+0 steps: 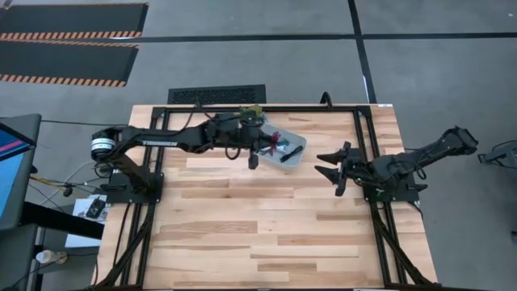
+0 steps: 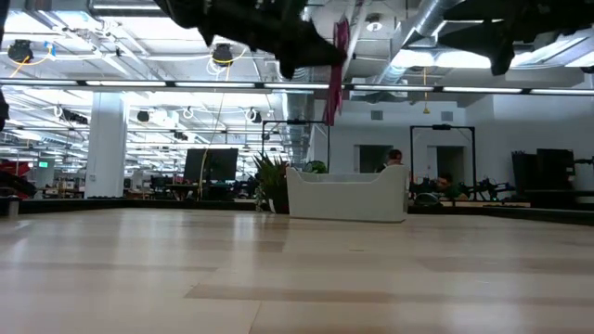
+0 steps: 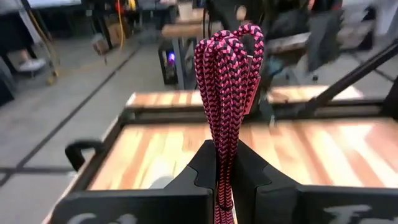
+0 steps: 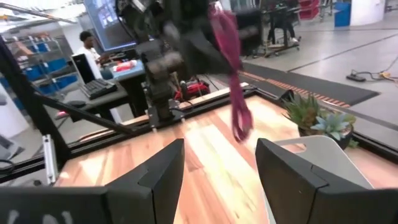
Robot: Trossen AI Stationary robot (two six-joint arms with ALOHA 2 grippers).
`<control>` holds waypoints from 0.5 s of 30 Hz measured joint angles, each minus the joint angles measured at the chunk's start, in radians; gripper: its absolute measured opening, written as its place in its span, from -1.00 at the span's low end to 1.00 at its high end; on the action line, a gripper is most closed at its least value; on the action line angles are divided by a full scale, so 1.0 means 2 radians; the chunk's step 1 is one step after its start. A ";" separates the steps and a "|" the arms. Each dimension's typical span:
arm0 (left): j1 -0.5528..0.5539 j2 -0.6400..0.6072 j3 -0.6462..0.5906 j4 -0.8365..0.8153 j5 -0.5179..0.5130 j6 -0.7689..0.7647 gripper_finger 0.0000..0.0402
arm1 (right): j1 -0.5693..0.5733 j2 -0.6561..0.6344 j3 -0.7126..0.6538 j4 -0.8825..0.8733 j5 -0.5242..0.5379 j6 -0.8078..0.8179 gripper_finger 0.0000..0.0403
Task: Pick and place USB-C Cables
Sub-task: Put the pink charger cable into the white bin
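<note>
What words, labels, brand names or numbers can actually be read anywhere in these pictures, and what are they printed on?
None can be read.
Pale raised lettering on the left gripper body, which grips the pink-and-black braided cable bundle: cut off at the picture's edge, unreadable.
The same kind of lettering on the open right gripper body: cut off, unreadable.
Small green sign in the hall behind the table: too small to read.

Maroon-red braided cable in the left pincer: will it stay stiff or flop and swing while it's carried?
Probably floppy: the maroon-red cable hangs limp in folded loops from the left pincer, shut on it. Its free end dangles low in the right wrist view, so it will likely swing. The braided weave probably grips well, so slipping seems unlikely.
</note>
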 joint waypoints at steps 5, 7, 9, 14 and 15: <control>0.002 0.045 0.024 -0.009 -0.002 -0.001 -1.00 | 0.012 -0.003 0.000 -0.001 0.000 0.001 0.10; 0.002 0.060 0.037 -0.010 -0.002 0.003 -1.00 | 0.017 -0.003 0.000 -0.001 0.000 0.001 0.10; 0.002 0.079 0.056 -0.014 -0.006 0.010 -1.00 | 0.022 -0.003 0.000 -0.004 0.000 0.001 0.10; 0.002 0.119 0.099 -0.053 -0.051 0.042 -1.00 | 0.030 -0.003 0.000 -0.015 0.000 0.018 0.10; 0.002 0.128 0.107 -0.066 -0.061 0.049 -1.00 | 0.030 -0.003 0.000 -0.018 0.000 0.023 0.10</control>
